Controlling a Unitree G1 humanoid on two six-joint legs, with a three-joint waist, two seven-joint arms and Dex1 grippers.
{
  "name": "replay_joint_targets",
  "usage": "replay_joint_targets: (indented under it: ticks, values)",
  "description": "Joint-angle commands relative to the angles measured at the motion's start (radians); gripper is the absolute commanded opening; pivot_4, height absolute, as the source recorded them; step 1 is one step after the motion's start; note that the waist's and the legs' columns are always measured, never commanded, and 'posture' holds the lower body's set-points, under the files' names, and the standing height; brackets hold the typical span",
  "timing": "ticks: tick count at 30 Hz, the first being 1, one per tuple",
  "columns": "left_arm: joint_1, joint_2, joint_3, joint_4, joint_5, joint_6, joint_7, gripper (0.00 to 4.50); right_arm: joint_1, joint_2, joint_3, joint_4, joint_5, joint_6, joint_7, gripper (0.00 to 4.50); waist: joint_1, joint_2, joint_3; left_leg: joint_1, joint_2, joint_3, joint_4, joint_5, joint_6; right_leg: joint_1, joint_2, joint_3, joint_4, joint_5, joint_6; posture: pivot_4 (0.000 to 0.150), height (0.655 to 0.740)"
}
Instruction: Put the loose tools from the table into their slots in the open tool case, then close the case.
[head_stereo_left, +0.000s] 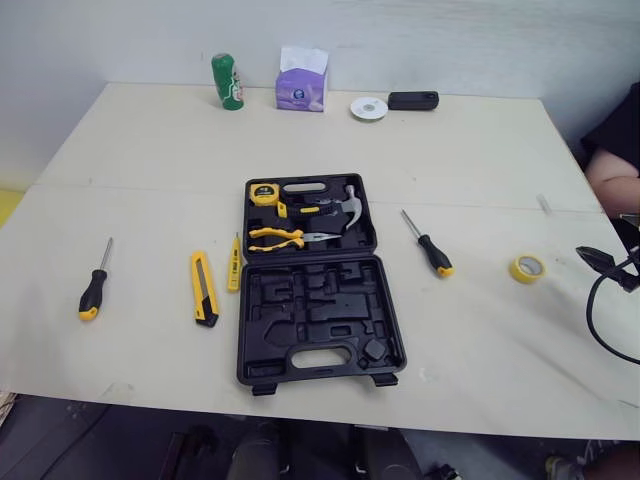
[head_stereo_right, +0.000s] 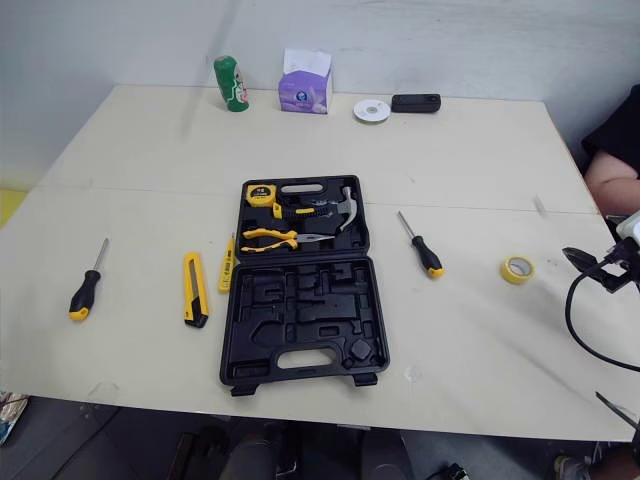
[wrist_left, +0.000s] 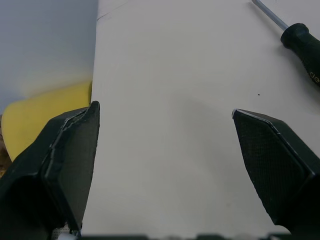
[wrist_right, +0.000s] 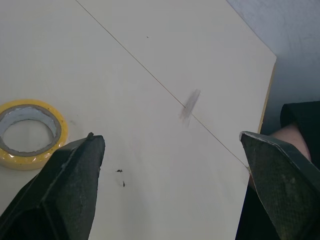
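Fingers, left wrist view: we see our left gripper (wrist_left: 165, 112) spread wide over the table (wrist_left: 165, 60), with a screwdriver (wrist_left: 300, 42) near.
Fingers, right wrist view: our right gripper (wrist_right: 172, 135) is wide too, with a tape roll (wrist_right: 27, 132) beside it.
Eye views: the case (head_stereo_left: 318, 320) lies open mid-table. A knife (head_stereo_left: 204, 288) lies to its left and a second screwdriver (head_stereo_left: 430, 245) to its right, both apart from it. A can (head_stereo_left: 228, 82) and a tissue box (head_stereo_left: 302, 85) stand at the far edge.

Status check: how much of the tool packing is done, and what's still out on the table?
Seated in the open black plastic tool case: yellow tape measure, steel-headed hammer, yellow-handled pliers. In hand: nothing; left pincer and right pincer are open and empty. Left to do: left black-handled screwdriver, right black-handled screwdriver, yellow utility knife, slim yellow tester, yellow tape roll; then close the case.
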Motion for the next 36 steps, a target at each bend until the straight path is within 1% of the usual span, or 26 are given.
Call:
replay_joint_targets:
  ticks: [1, 4, 11, 25, 30, 36]
  values:
    - [-0.011, 0.025, 0.023, -0.003, -0.022, -0.001, -0.006, 4.46, 0.011, -0.01, -0.03, -0.031, 0.027, -0.002, -0.002, 4.5, 0.0, 0.0, 0.0, 0.0, 0.0, 0.0, 0.0, 0.0, 0.0, 0.0, 0.0, 0.0, 0.0, 0.0, 0.0, 0.15, 0.74]
    - [-0.025, 0.015, 0.04, -0.017, -0.06, 0.033, -0.027, 4.46, 0.024, -0.009, -0.03, -0.037, 0.03, -0.004, 0.0, 4.5, 0.001, 0.0, 0.0, 0.0, 0.0, 0.0, 0.0, 0.0, 0.0, 0.0, 0.0, 0.0, 0.0, 0.0, 0.0, 0.15, 0.74]
    - [-0.018, 0.017, 0.037, -0.004, -0.051, 0.023, -0.007, 4.46, 0.018, -0.005, -0.027, -0.035, 0.03, -0.007, -0.009, 4.5, -0.001, 0.0, 0.0, 0.0, 0.0, 0.0, 0.0, 0.0, 0.0, 0.0, 0.0, 0.0, 0.0, 0.0, 0.0, 0.15, 0.74]
    - [-0.046, 0.02, 0.004, 0.006, -0.049, 0.036, -0.016, 4.46, 0.024, -0.004, -0.027, -0.019, 0.03, -0.015, -0.024, 4.5, 0.001, 0.0, 0.0, 0.0, 0.0, 0.0, 0.0, 0.0, 0.0, 0.0, 0.0, 0.0, 0.0, 0.0, 0.0, 0.15, 0.74]
    - [-0.062, 0.004, -0.013, -0.061, -0.056, 0.042, -0.037, 4.46, 0.016, 0.016, -0.032, -0.039, 0.046, -0.013, -0.016, 4.5, 0.0, 0.0, 0.0, 0.0, 0.0, 0.0, 0.0, 0.0, 0.0, 0.0, 0.0, 0.0, 0.0, 0.0, 0.0, 0.15, 0.74]
    - [-0.112, -0.013, -0.081, -0.19, -0.058, 0.081, -0.053, 4.46, -0.002, 0.07, -0.011, -0.136, 0.079, 0.005, 0.063, 4.5, 0.002, 0.0, 0.0, 0.0, 0.0, 0.0, 0.0, 0.001, 0.0, 0.0, 0.0, 0.0, 0.001, 0.0, 0.0, 0.15, 0.74]
